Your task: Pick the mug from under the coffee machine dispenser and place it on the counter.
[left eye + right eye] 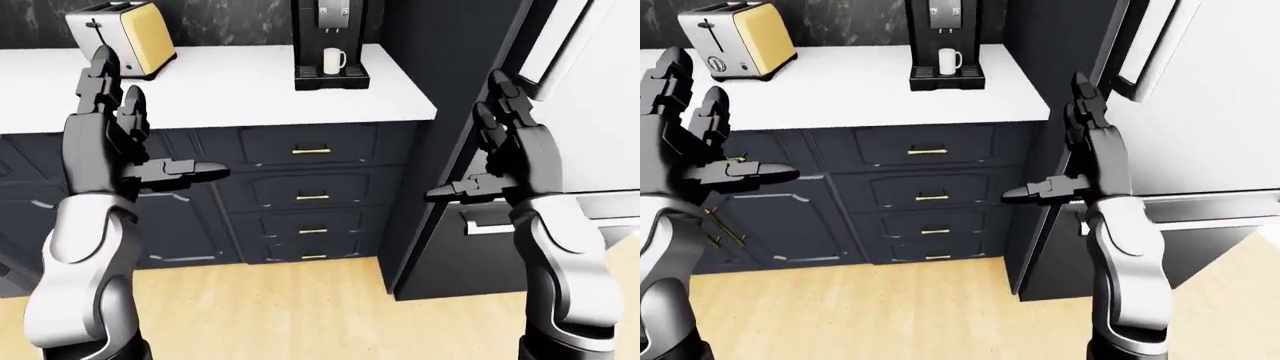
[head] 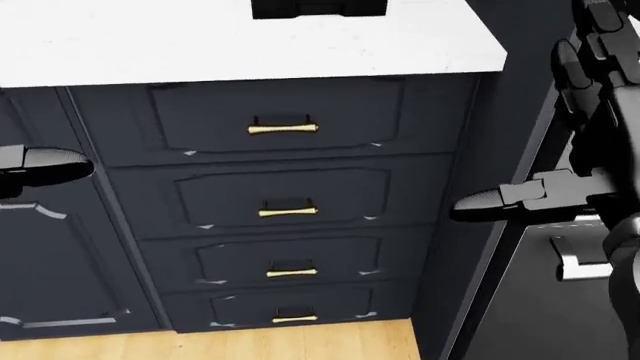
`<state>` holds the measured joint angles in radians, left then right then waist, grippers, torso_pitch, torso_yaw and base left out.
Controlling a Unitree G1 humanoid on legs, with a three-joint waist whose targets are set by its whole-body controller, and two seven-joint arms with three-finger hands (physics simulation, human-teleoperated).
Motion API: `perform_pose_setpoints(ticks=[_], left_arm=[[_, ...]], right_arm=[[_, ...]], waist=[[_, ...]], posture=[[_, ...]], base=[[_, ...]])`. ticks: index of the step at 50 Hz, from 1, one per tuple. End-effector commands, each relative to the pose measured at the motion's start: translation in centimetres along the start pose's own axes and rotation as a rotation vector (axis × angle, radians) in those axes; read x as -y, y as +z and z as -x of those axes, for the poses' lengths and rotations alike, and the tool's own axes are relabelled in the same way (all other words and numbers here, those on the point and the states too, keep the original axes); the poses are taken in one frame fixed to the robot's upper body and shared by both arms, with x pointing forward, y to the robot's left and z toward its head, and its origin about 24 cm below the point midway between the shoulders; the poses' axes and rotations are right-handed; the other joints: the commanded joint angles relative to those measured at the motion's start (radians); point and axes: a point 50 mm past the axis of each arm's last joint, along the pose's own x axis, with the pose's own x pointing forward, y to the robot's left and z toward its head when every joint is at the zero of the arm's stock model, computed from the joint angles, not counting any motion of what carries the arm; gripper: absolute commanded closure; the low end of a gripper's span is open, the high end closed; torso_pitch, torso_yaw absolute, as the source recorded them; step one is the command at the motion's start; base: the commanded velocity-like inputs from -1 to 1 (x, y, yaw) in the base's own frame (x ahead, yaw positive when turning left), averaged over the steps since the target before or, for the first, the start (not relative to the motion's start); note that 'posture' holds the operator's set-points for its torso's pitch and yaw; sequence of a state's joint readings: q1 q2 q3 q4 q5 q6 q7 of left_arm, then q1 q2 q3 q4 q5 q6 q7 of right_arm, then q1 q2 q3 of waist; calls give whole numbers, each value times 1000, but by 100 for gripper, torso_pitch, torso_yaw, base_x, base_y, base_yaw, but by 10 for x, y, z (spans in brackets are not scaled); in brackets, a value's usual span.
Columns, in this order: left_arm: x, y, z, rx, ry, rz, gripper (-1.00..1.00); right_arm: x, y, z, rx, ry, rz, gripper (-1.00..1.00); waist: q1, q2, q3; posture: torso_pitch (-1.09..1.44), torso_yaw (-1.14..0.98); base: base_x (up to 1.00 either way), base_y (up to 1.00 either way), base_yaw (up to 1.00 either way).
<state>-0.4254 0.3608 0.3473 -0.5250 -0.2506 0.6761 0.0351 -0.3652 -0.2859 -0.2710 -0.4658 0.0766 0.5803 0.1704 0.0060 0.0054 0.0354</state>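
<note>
A white mug stands upright under the dispenser of a black coffee machine on the white counter, near the top of the left-eye view. My left hand is raised at the left, fingers spread, open and holding nothing. My right hand is raised at the right before the fridge, also open and holding nothing. Both hands are apart from the mug. In the head view only the machine's base shows at the top edge.
A yellow toaster sits at the counter's left. Dark drawers with brass handles fill the cabinet below. A steel fridge with a bar handle stands to the right. Wooden floor lies beneath.
</note>
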Motion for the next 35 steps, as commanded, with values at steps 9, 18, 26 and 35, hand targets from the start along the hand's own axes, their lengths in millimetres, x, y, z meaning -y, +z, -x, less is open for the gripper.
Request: perform_pose_setpoints(ticks=[9,18,26,35], left_arm=[[2,16,0,84,-9,-5,-100],[2,16,0,85,-8,-4,-100],[1,17,-1,87,-7,-4,-100],[1,17,0,86,-8,-4,-100]], right_arm=[[3,10,-1,56,-13,22,-100],[2,10,0,55,-6,26,-100],[2,10,0,54,-4,25,-100],[1,10,0,54,-2,25,-100]], waist=[[10,-73,-13],[-6,-14,-2],[-7,65,-7],[8,-41,-7]], posture=[[0,0],[0,0],[0,0],[0,0]], base=[[19,0,0],[19,3,0],[20,11,0],[20,13,0]])
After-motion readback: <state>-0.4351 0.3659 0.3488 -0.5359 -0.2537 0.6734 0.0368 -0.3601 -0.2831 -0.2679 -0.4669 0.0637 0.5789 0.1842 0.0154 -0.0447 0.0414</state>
